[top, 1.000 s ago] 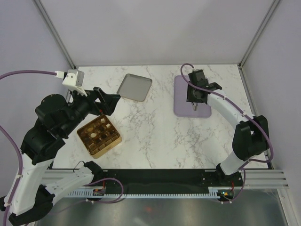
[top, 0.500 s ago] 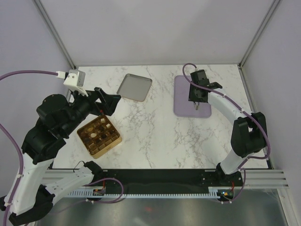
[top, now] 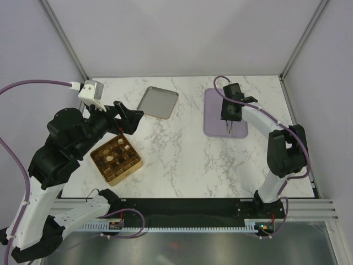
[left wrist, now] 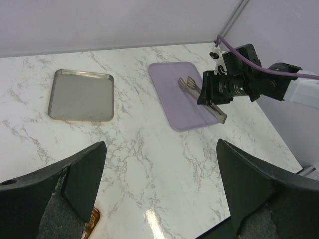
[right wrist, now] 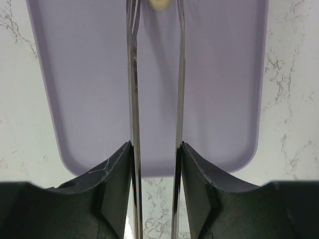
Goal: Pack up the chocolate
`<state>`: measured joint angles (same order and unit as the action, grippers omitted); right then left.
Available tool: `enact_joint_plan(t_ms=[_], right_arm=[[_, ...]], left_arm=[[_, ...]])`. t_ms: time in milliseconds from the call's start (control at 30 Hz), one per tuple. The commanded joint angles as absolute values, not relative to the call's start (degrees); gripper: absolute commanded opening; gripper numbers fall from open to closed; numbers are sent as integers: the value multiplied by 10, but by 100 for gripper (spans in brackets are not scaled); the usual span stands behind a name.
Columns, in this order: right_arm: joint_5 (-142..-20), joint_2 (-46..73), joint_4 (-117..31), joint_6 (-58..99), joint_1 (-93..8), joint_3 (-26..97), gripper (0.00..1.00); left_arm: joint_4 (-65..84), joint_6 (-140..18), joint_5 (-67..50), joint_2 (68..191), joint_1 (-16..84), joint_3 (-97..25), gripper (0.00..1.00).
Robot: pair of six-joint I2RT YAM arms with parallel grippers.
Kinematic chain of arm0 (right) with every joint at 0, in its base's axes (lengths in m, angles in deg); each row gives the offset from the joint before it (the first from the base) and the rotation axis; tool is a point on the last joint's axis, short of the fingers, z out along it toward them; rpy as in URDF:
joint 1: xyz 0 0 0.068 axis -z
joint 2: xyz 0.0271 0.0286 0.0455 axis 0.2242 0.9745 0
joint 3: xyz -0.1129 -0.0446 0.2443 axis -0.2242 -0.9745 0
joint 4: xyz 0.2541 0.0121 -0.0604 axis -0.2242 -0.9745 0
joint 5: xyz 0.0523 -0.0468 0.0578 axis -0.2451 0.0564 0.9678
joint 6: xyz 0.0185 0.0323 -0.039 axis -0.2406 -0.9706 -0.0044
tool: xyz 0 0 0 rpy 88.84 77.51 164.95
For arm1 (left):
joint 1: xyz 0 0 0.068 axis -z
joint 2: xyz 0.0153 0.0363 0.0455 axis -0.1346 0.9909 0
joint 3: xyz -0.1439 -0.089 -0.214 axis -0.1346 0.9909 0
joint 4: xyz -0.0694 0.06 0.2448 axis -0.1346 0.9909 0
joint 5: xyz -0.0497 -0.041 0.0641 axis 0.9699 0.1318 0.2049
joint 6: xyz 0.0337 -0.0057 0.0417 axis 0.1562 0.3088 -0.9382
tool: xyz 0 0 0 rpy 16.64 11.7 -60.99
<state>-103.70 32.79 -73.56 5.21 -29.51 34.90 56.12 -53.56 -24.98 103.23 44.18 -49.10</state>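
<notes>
A cream-white chocolate (right wrist: 158, 4) lies on the lilac tray (right wrist: 84, 74), between the tips of a pair of metal tongs (right wrist: 133, 74). My right gripper (right wrist: 155, 149) is shut on the tongs, one tong arm against each finger. From above, the right gripper (top: 229, 112) hovers over the lilac tray (top: 212, 120). The gold box (top: 116, 158) at the left holds dark and cream chocolate (top: 113, 157) pieces in its grid. My left gripper (top: 126, 117) hangs open just behind the box, with nothing between its fingers.
A silver metal tray (top: 158, 102) lies at the back, left of centre. In the left wrist view it (left wrist: 81, 94) sits far left, the lilac tray (left wrist: 174, 97) far right, with veined marble between. A corner of the gold box (left wrist: 93, 219) peeks past the left finger.
The right gripper and tongs have shifted slightly over the lilac tray as the right elbow swung inward. The left arm has hardly moved and stays open.
</notes>
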Motion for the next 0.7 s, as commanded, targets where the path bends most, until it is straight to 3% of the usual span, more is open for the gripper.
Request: enact_joint_plan(t_ms=[0, 667], right_arm=[[-1027, 335, -715, 50, -290, 367, 50], [-953, 297, -727, 55, -290, 350, 40]], left_arm=[[553, -533, -241, 1036, 440, -500, 100], [551, -533, -236, 1053, 440, -511, 100]])
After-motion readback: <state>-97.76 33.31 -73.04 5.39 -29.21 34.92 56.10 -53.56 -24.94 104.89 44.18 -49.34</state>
